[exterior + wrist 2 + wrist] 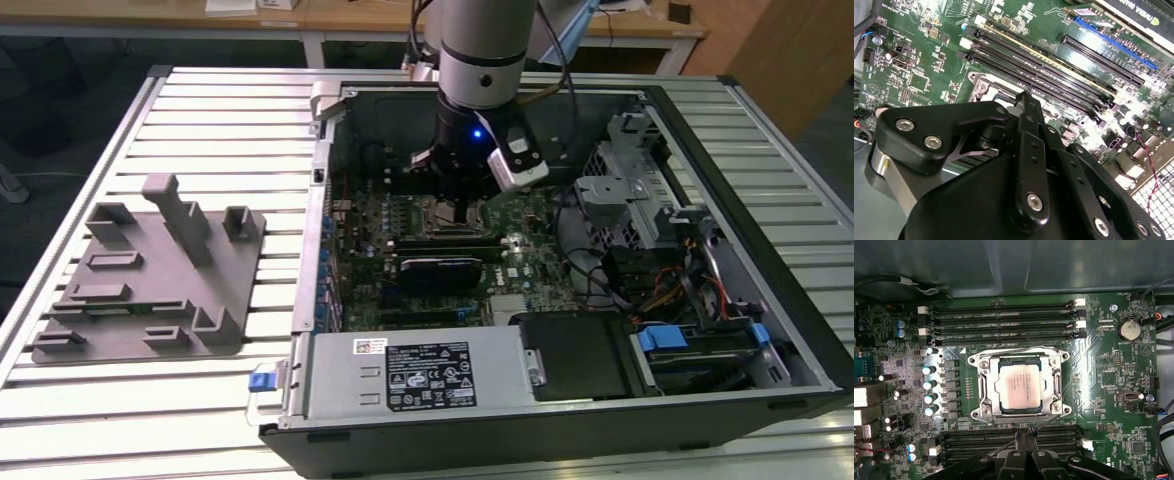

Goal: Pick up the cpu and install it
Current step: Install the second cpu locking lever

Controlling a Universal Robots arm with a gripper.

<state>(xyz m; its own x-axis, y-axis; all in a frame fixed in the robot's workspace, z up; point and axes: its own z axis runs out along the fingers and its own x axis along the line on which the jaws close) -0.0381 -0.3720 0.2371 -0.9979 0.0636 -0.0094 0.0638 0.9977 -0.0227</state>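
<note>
The cpu (1019,387), a flat square chip with a silver-grey top, lies flat inside the motherboard socket's metal frame (983,390) in the first wrist view. My gripper (1024,432) hovers above the board beside the socket, over the near memory slots, apart from the chip. Its black fingers (1026,115) are together with nothing between them. In the exterior view the gripper (461,200) reaches down into the open computer case (747,330), and it hides part of the socket there.
Memory slots (1004,315) run along both sides of the socket, with upright capacitors (929,385) beside it. A grey fixture block (147,290) sits on the slatted table at the exterior view's left. The power supply (414,375), drive cage (641,190) and cables crowd the case.
</note>
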